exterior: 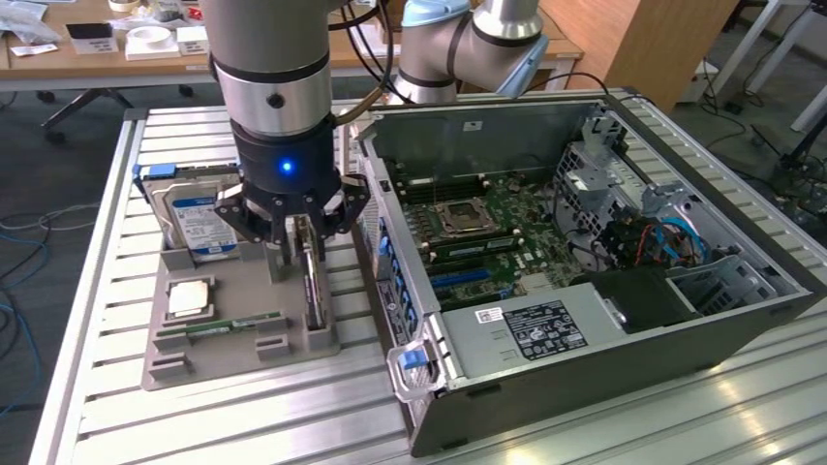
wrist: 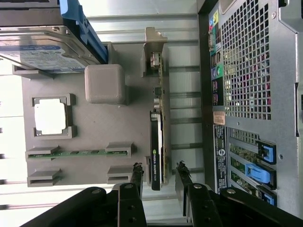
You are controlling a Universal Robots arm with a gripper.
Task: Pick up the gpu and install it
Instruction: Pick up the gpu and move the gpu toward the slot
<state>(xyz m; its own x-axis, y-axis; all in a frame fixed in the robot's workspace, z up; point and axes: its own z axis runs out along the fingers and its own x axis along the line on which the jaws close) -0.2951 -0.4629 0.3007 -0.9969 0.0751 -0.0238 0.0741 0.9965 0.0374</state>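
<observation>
Jaws spread over gpu [wrist: 157,146]; hard drive [exterior: 197,221], case [exterior: 582,383] flank it.

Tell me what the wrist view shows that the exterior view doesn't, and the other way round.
The wrist view adds the case's rear grille and coloured sockets. The exterior view adds the motherboard inside the open case and the robot's arm. Both share the gpu on edge in the grey holder, open jaws either side, hard drive, memory stick.
</observation>
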